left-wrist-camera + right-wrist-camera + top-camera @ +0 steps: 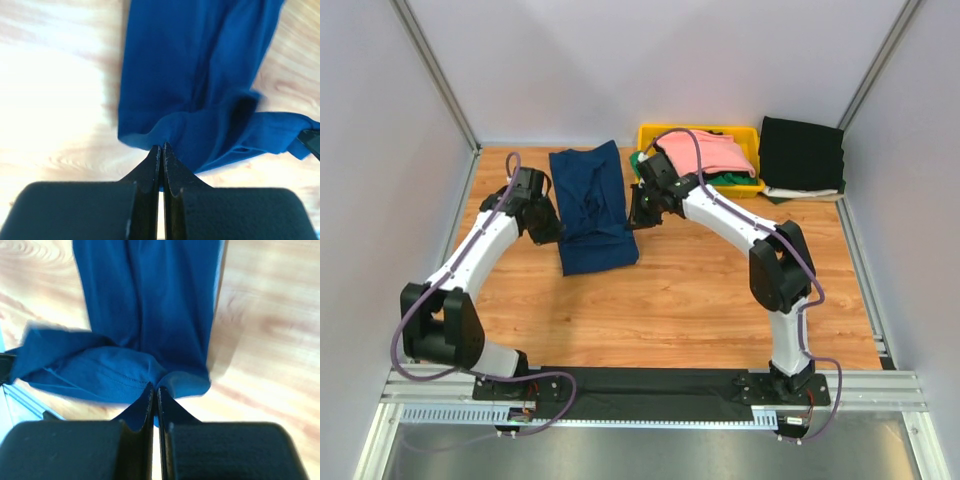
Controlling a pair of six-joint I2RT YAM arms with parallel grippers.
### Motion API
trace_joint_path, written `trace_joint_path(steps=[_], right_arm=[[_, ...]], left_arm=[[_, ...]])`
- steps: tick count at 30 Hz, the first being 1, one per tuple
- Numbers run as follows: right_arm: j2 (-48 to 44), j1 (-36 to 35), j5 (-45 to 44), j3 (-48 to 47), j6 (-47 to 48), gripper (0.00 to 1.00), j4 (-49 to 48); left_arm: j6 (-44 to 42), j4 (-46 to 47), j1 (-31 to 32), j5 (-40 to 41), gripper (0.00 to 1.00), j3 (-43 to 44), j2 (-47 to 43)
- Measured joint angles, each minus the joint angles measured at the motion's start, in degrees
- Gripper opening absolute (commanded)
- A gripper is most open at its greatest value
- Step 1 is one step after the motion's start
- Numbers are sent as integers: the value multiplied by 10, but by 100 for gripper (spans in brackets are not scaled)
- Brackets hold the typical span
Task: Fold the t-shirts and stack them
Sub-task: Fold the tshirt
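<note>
- We are looking down on a wooden table (700,290) closed in by pale walls (620,60), with both arms reaching away from their bases at the near edge.
- The navy t-shirt (592,205) is lying lengthwise as a long narrow strip left of the table's middle, between the two grippers.
- The left gripper (545,225) is sitting at the strip's left edge. From above its tips are hiding under the wrist. In the left wrist view the fingertips (152,165) are pressing together on a raised fold of the navy cloth.
- The right gripper (642,212) is sitting at the strip's right edge. In its own wrist view the fingertips (144,407) are likewise pinching shut on a bunched navy edge, and some cloth is disappearing behind them.
- Both wrist views are blurring where the lifted cloth is hanging. The right gripper is the dark shape (312,142) cut off at the right border of the left wrist view.
- A yellow bin (650,132) is standing at the far edge, with the right arm crossing in front of its left part.
- The pink t-shirt (710,150) is heaping over the bin. The green t-shirt (725,180) is showing only as a sliver beneath it.
- The black t-shirt (802,152) is lying folded just right of the bin on something white (800,192). Only a thin edge of that is showing, too little to name.
</note>
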State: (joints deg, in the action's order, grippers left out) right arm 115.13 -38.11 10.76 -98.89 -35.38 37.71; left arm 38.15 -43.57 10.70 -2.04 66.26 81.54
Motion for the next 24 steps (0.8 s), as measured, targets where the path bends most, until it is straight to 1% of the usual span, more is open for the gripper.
trace_joint_path(steps=[8, 14, 18, 19, 20, 21, 22, 23, 24], right_arm=[[96, 30, 36, -121, 32, 0, 25], [154, 43, 61, -201, 44, 0, 30], [199, 51, 70, -253, 46, 1, 33], [212, 54, 72, -268, 46, 3, 35], [231, 56, 74, -292, 46, 18, 39], [246, 59, 75, -310, 42, 34, 39], [266, 62, 77, -337, 39, 54, 42], [288, 66, 80, -371, 36, 70, 45], [306, 70, 80, -398, 35, 83, 45]], left_arm=[[-27, -3, -36, 7, 0, 83, 120], [-40, -9, -49, 9, 0, 148, 201], [-42, -21, -56, 11, 0, 207, 261], [-43, -24, -58, 11, 5, 229, 280], [-46, -33, -60, 10, 14, 258, 303], [-50, -40, -63, 9, 37, 291, 327], [-56, -54, -66, 5, 48, 330, 354], [-58, -68, -70, -3, 56, 377, 385], [-64, -77, -75, -10, 66, 420, 413]])
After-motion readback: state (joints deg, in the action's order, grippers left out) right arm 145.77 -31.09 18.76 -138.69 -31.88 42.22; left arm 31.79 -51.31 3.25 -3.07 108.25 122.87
